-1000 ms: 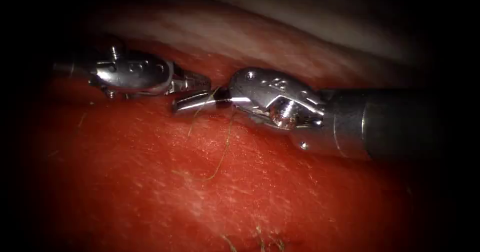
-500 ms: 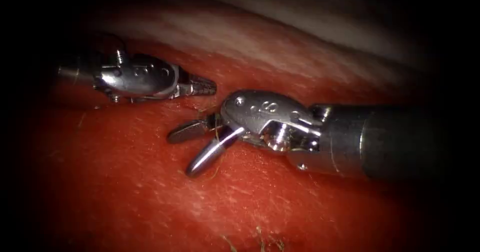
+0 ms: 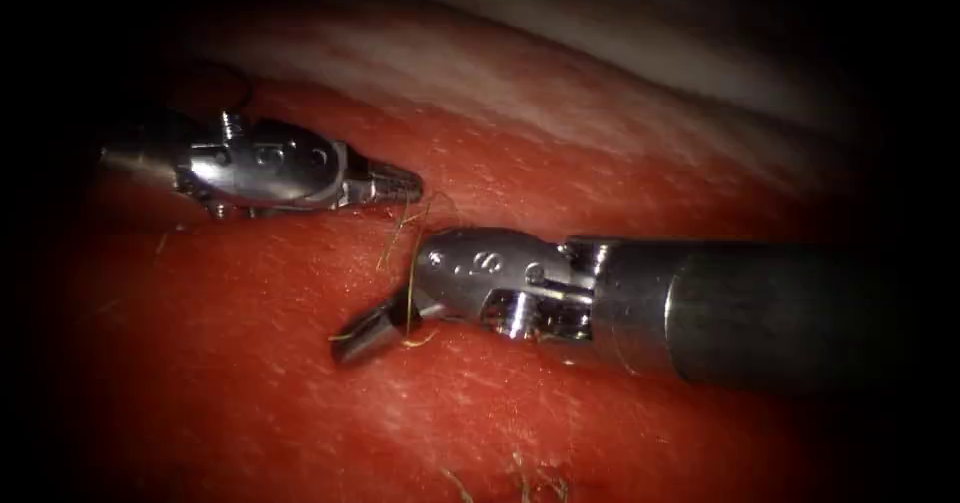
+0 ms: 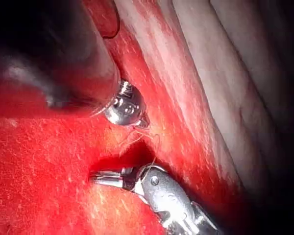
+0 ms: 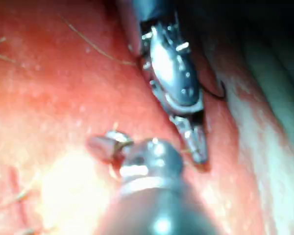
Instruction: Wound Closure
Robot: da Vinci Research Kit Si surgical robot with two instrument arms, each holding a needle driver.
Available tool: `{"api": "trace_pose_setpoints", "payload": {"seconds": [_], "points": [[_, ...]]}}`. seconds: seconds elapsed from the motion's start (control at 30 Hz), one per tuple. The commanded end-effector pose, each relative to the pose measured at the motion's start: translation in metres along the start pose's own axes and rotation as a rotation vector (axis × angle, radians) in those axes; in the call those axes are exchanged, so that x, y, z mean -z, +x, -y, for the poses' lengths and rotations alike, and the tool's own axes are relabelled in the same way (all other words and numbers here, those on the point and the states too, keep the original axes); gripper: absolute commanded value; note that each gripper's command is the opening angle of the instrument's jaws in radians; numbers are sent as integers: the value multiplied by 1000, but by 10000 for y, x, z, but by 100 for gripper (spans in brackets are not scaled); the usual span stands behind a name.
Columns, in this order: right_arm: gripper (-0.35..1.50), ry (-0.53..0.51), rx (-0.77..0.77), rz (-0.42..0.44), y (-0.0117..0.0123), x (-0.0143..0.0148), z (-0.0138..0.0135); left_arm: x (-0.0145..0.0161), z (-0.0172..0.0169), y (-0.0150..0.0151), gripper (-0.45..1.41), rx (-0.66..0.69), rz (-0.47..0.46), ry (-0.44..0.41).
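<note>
Endoscope: red wet tissue (image 3: 300,403); my right tool (image 3: 365,331) had clamped the thread (image 3: 410,263), my left tool (image 3: 400,180) was closed beside it. Needle a dark curve by my left tool. Left wrist: thread (image 4: 154,142) faint. Right wrist: both tools blurred.

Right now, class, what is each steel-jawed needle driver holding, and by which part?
The left tool is closed beside the thin yellowish thread at its upper end. The right tool is shut on the same thread lower down, against the red tissue.

Left hand (image 3: 395,180) behind right hand (image 3: 365,331); thread (image 3: 410,263) between, on tissue (image 3: 250,383)
</note>
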Motion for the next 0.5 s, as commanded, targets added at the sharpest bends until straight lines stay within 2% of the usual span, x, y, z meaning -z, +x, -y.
{"api": "trace_pose_setpoints", "payload": {"seconds": [0.03, 0.3, 0.47, 0.5], "points": [[-35, -20, -1, -4, 8, 4, -8, -4, -4, -5, -35, -2, 0, -1], [-35, -86, -28, -62, 3, 31, -9, 31, -37, -24, -35, -22, 12, -1], [-35, -119, -38, -94, -4, 50, -14, 61, -75, -38, -35, -36, 25, -14], [-35, -137, -51, -106, -6, 57, -19, 76, -99, -44, -35, -44, 28, -19]]}}
